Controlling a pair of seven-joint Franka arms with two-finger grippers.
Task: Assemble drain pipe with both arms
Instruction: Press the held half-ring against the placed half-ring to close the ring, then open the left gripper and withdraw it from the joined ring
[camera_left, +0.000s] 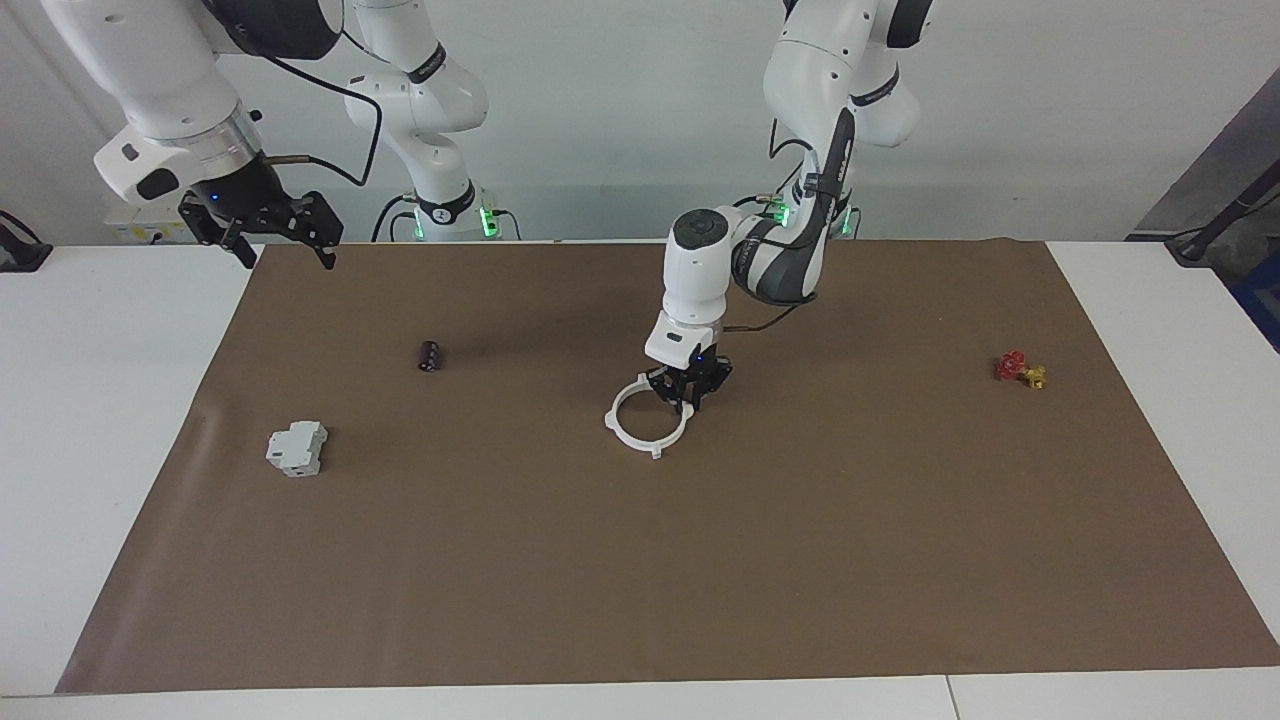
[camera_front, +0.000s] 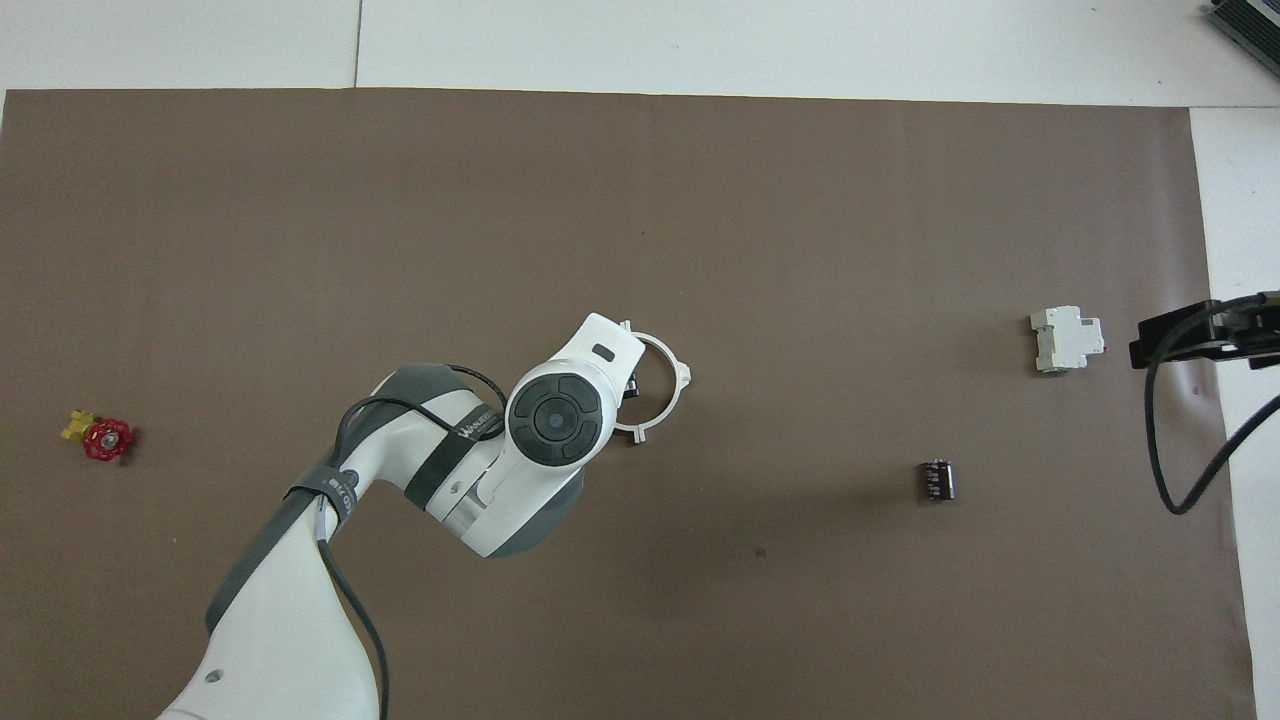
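The ring (camera_left: 648, 421) lay flat on the brown mat (camera_left: 700, 560) at the middle of the table (camera_left: 100, 400), its two white arcs joined into one circle with four tabs. My left tool (camera_left: 688, 390) was down at the ring's rim, on the side nearer my bases; I could not tell whether its fingers were gripping the rim. My right tool (camera_left: 268, 232) waited raised over the mat's edge at my right arm's end, fingers spread wide, holding nothing. Toward that end sat a grey-white block (camera_left: 297, 448) and a small dark cylinder (camera_left: 430, 356); a red-and-yellow valve (camera_left: 1021, 370) sat toward my left arm's end.
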